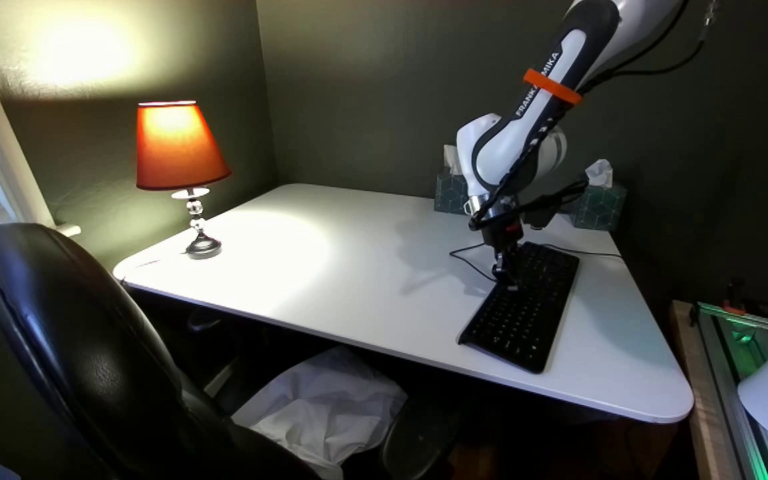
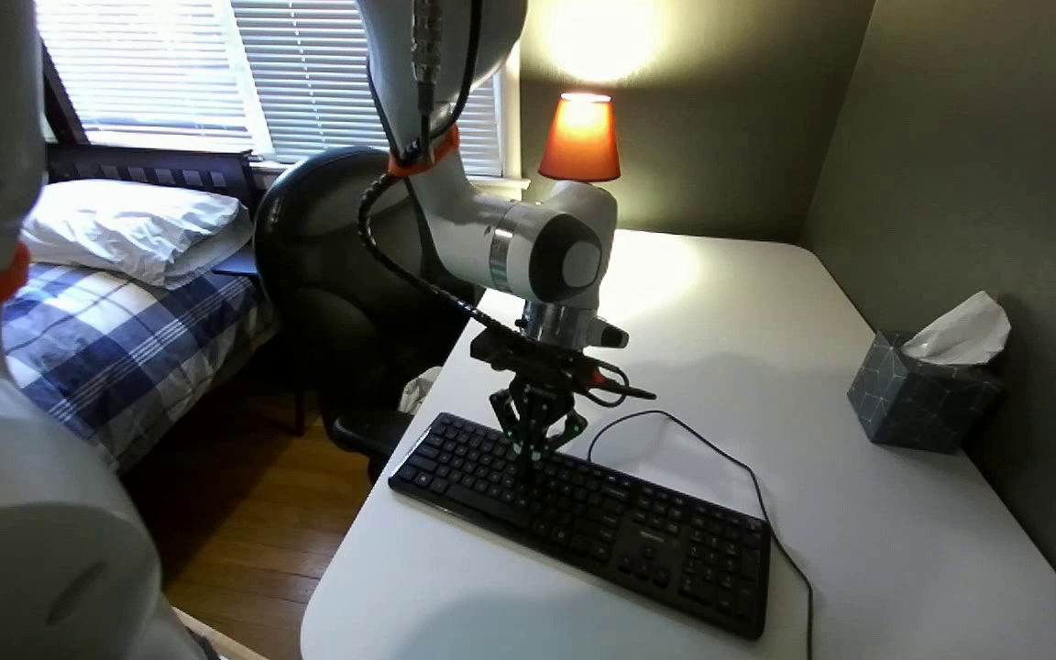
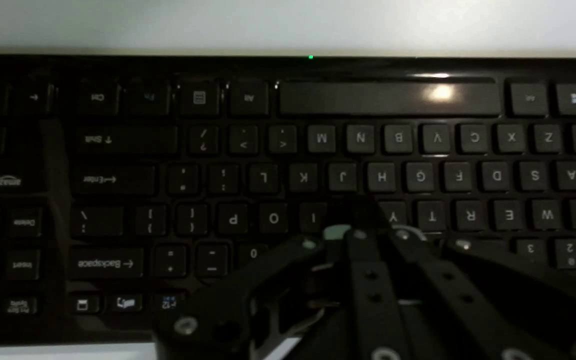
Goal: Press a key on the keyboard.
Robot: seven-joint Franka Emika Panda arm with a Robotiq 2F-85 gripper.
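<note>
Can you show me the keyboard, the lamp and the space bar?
Keyboard (image 2: pixel 586 519), in an exterior view: keys near its middle.
Lamp (image 1: pixel 181 148), in an exterior view: its shade.
Space bar (image 3: pixel 385 99), in the wrist view: its middle.

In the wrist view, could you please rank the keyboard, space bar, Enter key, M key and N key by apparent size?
1. Keyboard, partly out of frame
2. Space bar
3. Enter key
4. M key and N key: too alike to rank

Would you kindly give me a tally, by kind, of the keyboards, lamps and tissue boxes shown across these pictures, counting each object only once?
Keyboard: 1
Lamp: 1
Tissue boxes: 2
Total: 4
</note>
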